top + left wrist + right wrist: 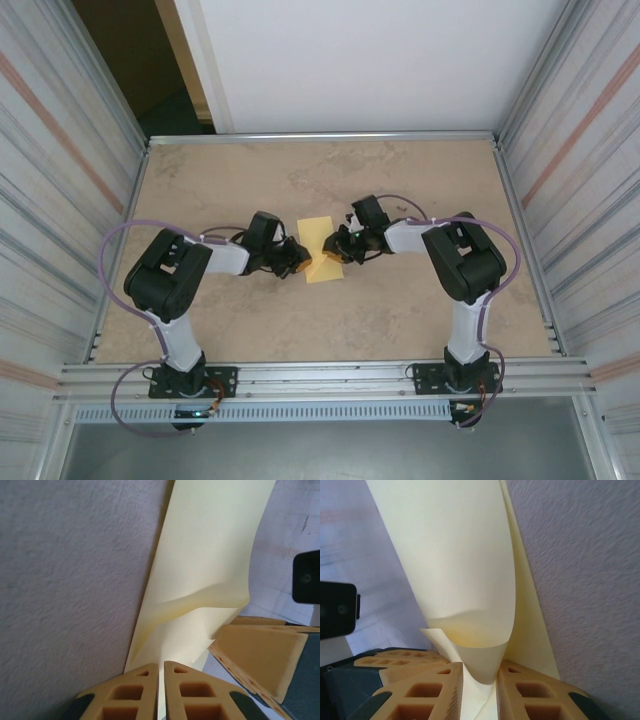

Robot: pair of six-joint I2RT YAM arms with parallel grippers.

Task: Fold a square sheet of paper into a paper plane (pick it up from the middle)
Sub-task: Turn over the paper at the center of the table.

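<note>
Top external: fold in hand, judged. Left gripper [298,258] and right gripper [338,245] should pull evenly and align the edges before creasing. Left jaws are all but closed on the square sheet of paper [322,268]. Right jaws stand narrowly apart, closing around its curl. The sheet is mid-table [400,320], with the grippers at 9 and 3 o'clock.

You see the sheet of paper [322,268] in the middle of the table [250,180]. The left gripper [300,261] touches it at 9 o'clock. The right gripper [336,247] touches it at 3 o'clock.
</note>
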